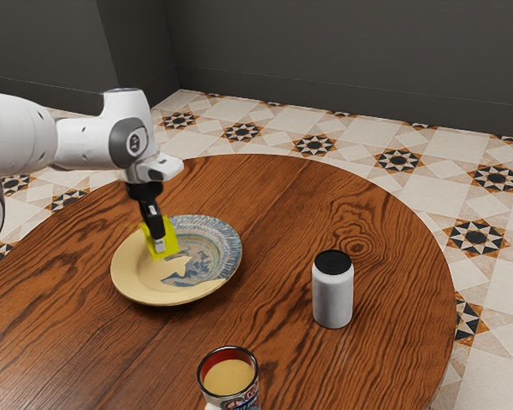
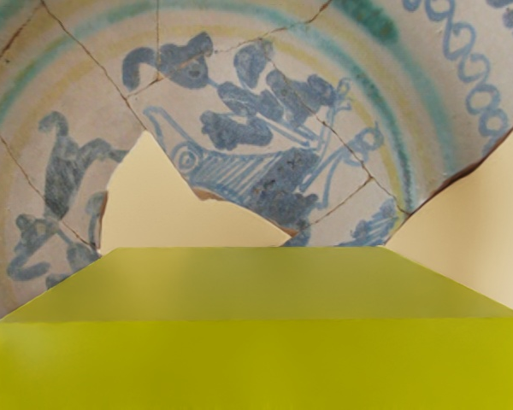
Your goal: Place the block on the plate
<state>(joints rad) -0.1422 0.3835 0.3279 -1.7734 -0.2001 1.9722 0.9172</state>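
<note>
My black gripper (image 1: 160, 238) is over the plate in the exterior view, shut on the yellow block, with one finger across the block's near face and the other hidden behind it. The yellow block (image 1: 171, 245) looks slightly tilted and overlaps the plate's inner area; whether its bottom touches the plate I cannot tell. The plate (image 1: 135, 278) is round, plain cream on one part and blue-patterned on the rest. In the wrist view, the block (image 2: 256, 363) is large at the lower edge, with the patterned plate (image 2: 265, 111) beyond it.
A white can with a black top (image 1: 333, 295) stands on the round wooden table (image 1: 282, 231), toward the exterior view's right from the plate. An open tin with tan contents (image 1: 229, 378) is at the exterior view's lower edge.
</note>
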